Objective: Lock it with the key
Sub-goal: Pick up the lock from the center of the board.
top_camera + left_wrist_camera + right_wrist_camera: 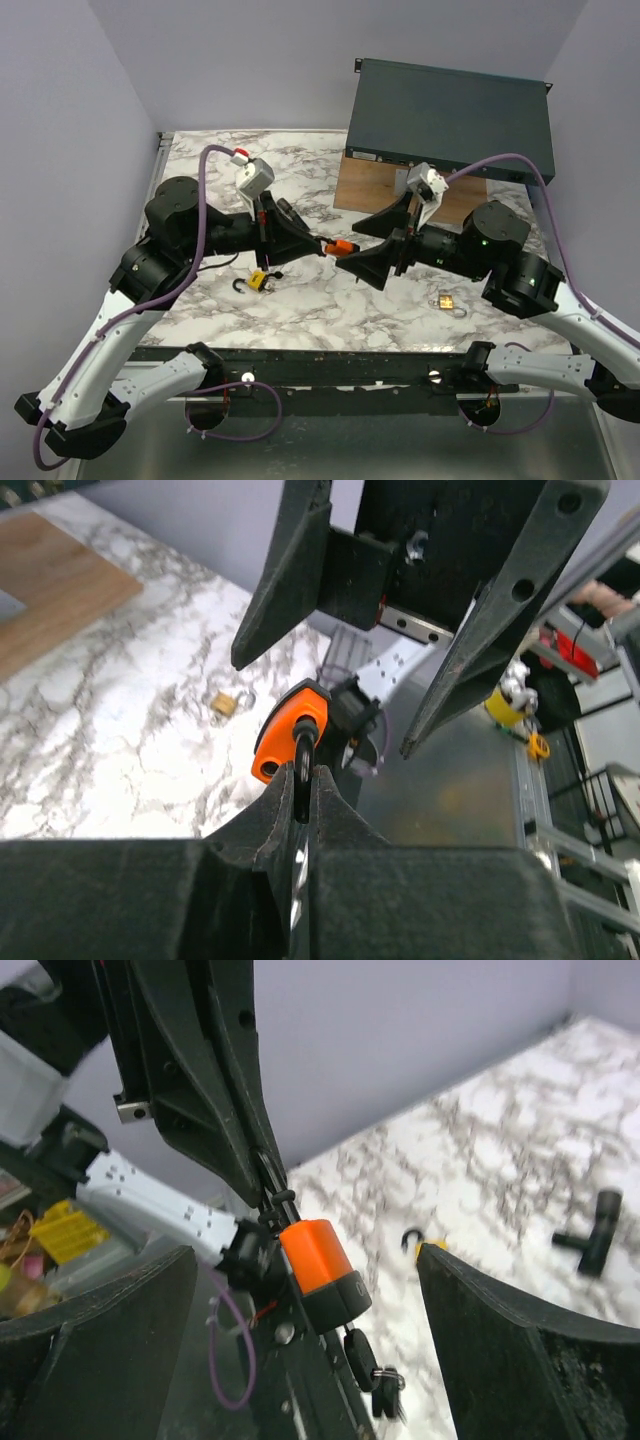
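My left claw [303, 782] pinched the shackle of the orange plastic-cased padlock [285, 730], mid-air over the tabletop [300, 305]. My right claw [352, 246] stood spread at its 3 o'clock. Next, probably: close on the black-headed key [358, 1346] and turn.

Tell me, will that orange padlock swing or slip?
It may pivot: the left gripper pinches the orange padlock only by its thin shackle. It looks solid, probably heavy for its size. The dangling keys would likely swing.

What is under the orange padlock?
A black key hangs from the orange padlock, with a small key bunch dangling below. The keyhole itself is covered by the key.
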### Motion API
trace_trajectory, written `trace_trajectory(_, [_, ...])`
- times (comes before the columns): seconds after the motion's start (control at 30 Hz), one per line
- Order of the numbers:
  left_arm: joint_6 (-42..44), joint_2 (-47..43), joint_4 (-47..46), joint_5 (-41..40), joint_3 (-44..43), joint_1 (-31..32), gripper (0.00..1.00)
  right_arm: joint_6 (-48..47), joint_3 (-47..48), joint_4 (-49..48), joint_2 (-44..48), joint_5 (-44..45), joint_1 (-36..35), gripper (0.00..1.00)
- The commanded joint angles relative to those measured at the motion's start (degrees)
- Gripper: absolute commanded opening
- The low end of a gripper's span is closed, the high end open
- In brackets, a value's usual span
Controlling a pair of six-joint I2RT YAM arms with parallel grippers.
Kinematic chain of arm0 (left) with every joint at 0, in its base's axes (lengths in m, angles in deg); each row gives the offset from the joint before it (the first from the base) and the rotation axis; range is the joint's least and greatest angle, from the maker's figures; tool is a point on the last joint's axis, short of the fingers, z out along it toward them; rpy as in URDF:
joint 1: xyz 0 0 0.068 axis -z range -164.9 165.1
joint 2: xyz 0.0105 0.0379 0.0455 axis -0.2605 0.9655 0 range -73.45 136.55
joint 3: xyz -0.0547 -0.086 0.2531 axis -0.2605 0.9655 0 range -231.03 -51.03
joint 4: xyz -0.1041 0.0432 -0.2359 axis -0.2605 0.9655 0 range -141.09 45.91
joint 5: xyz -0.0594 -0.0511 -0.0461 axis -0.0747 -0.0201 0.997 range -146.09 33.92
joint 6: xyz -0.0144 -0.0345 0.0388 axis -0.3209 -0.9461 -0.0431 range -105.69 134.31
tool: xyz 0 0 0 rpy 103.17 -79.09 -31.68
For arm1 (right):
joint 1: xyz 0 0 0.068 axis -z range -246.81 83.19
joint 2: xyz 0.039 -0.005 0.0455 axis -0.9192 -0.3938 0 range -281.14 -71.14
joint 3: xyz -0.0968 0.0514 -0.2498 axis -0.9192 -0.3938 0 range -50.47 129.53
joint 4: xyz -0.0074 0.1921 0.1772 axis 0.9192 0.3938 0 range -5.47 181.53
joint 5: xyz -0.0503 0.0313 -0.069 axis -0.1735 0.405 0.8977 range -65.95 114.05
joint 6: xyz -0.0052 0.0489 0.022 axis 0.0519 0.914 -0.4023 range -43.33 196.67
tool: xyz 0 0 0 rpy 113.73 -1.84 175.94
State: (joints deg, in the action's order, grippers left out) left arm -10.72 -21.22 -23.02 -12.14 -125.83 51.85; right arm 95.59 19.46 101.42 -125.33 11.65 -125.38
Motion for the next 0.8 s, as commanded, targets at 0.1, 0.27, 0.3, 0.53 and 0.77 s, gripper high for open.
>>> trace_trajectory(0.1, [-8.2, -2.1, -9.2, -8.6, -8.1, -0.2, 0.0, -5.3, 1.7, -15.5, -1.9, -0.3, -0.5, 0.88])
trace_trajectory(0.27, [-9.3, -2.5, -9.7, -9.1, -11.2, -0.2, 0.0, -3.8, 4.6, -21.0, -4.3, -5.1, -0.4, 0.75])
trace_trajectory(0.3, [-9.7, -2.6, -9.9, -9.1, -11.3, -0.1, 0.0, -3.5, 4.8, -22.0, -4.3, -5.9, -0.4, 0.73])
trace_trajectory(0.53, [-11.5, -3.6, -11.4, -9.5, -11.5, -0.2, 0.0, -0.2, 6.2, -25.9, -5.2, -11.3, -0.5, 0.6])
trace_trajectory(0.77, [-12.8, -4.1, -12.4, -10.2, -11.1, -0.2, 0.0, 4.0, 5.1, -29.5, -5.5, -15.4, -0.5, 0.52])
